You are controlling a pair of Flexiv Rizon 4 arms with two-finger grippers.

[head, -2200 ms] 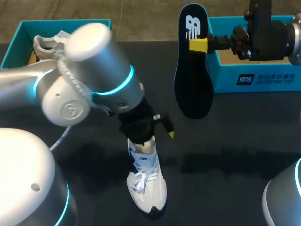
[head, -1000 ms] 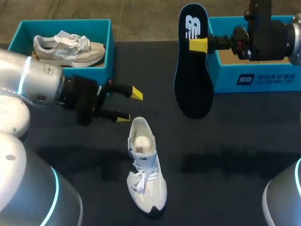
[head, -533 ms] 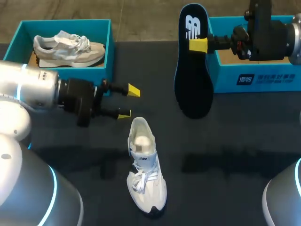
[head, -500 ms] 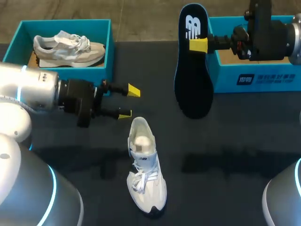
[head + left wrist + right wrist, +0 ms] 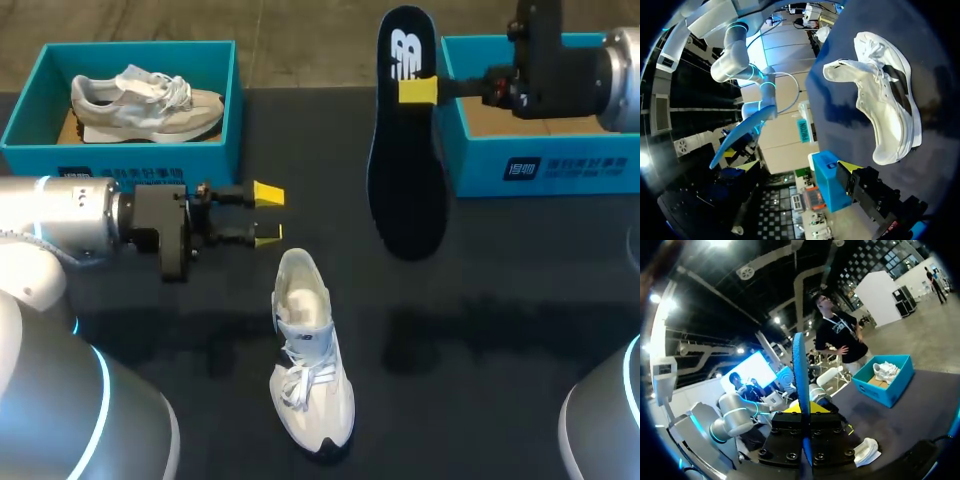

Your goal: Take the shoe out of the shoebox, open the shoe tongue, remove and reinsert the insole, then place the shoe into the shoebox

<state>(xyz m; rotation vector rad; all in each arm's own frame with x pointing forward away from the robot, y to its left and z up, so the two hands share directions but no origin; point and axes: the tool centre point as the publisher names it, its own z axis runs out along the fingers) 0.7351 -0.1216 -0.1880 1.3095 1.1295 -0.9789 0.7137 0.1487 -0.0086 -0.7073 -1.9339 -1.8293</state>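
Note:
A white shoe lies on the black table, toe toward the front edge, its opening bare; the left wrist view shows the shoe ahead of the gripper. My left gripper hovers open and empty just behind and left of the heel; its yellow tips stand wide apart. My right gripper is shut on a dark insole that hangs toe-down in the air beside the right shoebox. In the right wrist view the insole stands edge-on between the fingers of the gripper.
A teal shoebox at the back left holds a second pale shoe; the same box shows in the right wrist view. The right shoebox shows only its cardboard floor. Dark table stretches between shoe and boxes.
My left arm has pulled away from the shoe's heel and drawn back to the left, its gripper still open. The right gripper with the insole has shifted slightly left.

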